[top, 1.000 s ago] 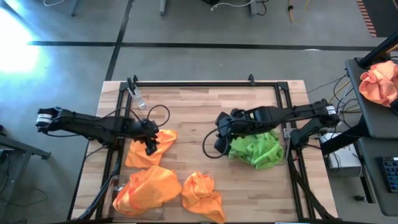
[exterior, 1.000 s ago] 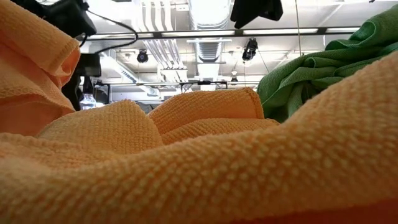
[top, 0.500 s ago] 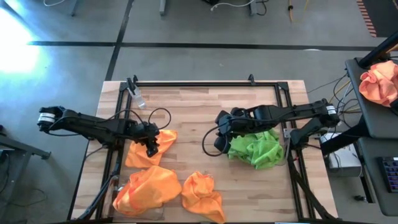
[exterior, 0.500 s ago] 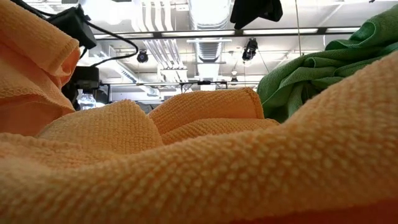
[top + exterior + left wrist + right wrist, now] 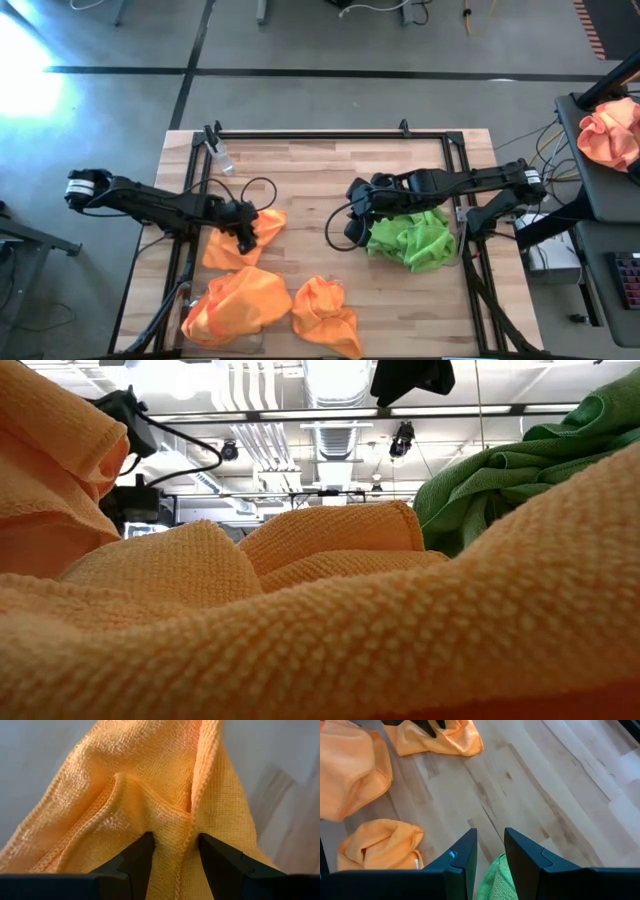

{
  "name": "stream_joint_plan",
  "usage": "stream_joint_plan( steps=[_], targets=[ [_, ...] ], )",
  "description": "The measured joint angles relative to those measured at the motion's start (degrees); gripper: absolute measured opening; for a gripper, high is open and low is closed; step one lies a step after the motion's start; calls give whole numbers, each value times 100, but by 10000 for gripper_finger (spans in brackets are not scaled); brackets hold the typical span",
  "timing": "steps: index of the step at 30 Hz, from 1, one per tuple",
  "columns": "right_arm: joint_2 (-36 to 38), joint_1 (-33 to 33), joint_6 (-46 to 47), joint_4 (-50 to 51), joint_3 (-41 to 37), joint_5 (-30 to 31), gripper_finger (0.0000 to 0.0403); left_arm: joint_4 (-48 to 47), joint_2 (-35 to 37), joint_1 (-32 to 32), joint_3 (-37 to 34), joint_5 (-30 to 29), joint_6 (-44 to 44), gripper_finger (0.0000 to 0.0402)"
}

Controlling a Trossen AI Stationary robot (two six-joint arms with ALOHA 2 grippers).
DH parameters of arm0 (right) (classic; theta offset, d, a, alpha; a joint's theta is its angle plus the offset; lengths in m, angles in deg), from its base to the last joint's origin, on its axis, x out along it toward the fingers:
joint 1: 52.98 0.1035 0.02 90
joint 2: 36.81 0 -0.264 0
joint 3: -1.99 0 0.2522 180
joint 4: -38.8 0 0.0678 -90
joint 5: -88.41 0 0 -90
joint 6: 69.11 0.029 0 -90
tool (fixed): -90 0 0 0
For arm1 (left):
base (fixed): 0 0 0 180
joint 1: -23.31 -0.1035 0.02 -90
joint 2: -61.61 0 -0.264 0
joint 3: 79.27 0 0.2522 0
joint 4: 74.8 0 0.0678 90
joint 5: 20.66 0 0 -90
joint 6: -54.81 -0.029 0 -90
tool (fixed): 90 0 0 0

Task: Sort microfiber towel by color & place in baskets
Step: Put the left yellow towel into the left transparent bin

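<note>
An orange microfiber towel (image 5: 232, 245) lies crumpled at the table's left, and my left gripper (image 5: 243, 232) is part open over it. A bigger orange pile (image 5: 235, 305) sits at the near left. One more orange towel (image 5: 325, 315) lies near the front edge. Green towels (image 5: 412, 240) are heaped at the right. My right gripper (image 5: 352, 228) hangs high beside the green heap's left side, open by a narrow gap (image 5: 489, 837) with nothing between its fingertips. I cannot make out the see-through baskets. My left gripper has its two fingers apart at a raised fold (image 5: 172, 832) of the orange towel. Several layers lie between and under them, with a hemmed edge running up beside the fold. The fingers come steeply from above. The rest of the towel lies slack on the table.
A black metal frame (image 5: 310, 133) runs along the table's far edge and down both sides. A small clear object (image 5: 221, 157) lies at the far left corner. A peach-pink cloth (image 5: 610, 135) sits on a side stand off the table's right. Bare wood (image 5: 310, 200) lies between the arms.
My left gripper has sunk toward the table with its fingers open, down onto the orange towel's fold. In the low view its arm has dropped lower. My right gripper has kept still.
</note>
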Motion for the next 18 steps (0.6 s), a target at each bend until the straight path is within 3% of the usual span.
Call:
stream_joint_plan(
  steps=[11, 18],
  targets=[
    [0, 0, 2, 15, -2, -19, 91, 232, -106, 0, 4, -37, 130, 144],
    [0, 0, -1, 17, -2, -19, 91, 219, -110, 0, -2, -92, 137, 89]
  ],
)
